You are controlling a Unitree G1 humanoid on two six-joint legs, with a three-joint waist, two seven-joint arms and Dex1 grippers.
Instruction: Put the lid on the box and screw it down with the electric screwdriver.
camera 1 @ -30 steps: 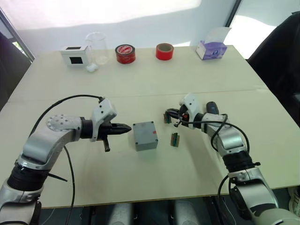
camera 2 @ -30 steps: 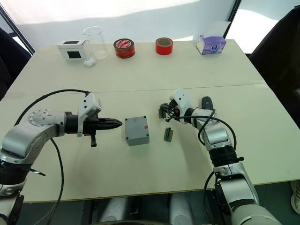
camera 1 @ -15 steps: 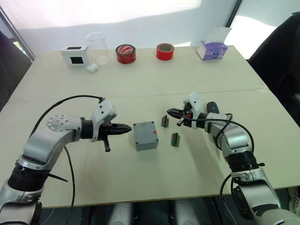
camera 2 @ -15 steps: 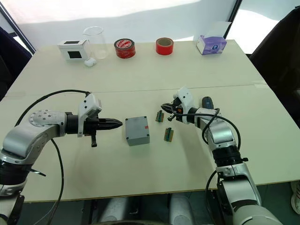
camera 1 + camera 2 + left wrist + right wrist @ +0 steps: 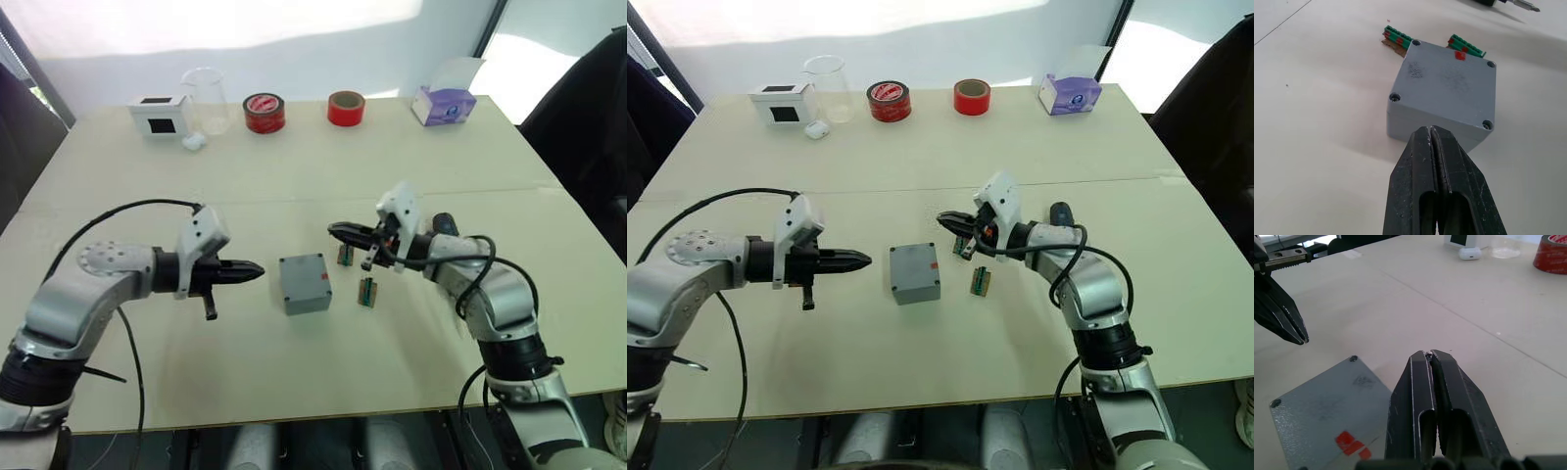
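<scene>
The grey box point(image 5: 304, 283) rests mid-table, its top face showing corner screw holes and a small red mark point(image 5: 1460, 55). Whether that face is the lid I cannot tell. My left gripper point(image 5: 259, 271) is shut and empty, pointing at the box's left side from a short gap away point(image 5: 1431, 130). Above the table by the box's far right corner hovers my right gripper point(image 5: 332, 228), shut on a small screw at its fingertips. The dark electric screwdriver point(image 5: 443, 224) lies on the table behind my right forearm.
Two small green terminal blocks point(image 5: 345, 255) point(image 5: 366, 292) lie right of the box. Along the far edge stand a white box with a black window point(image 5: 160, 115), a glass beaker point(image 5: 204, 98), two red tape rolls point(image 5: 263, 113) point(image 5: 344, 107) and a purple tissue box point(image 5: 443, 103).
My right gripper has moved left past the green blocks toward the box. The left gripper has drawn back slightly from the box.
</scene>
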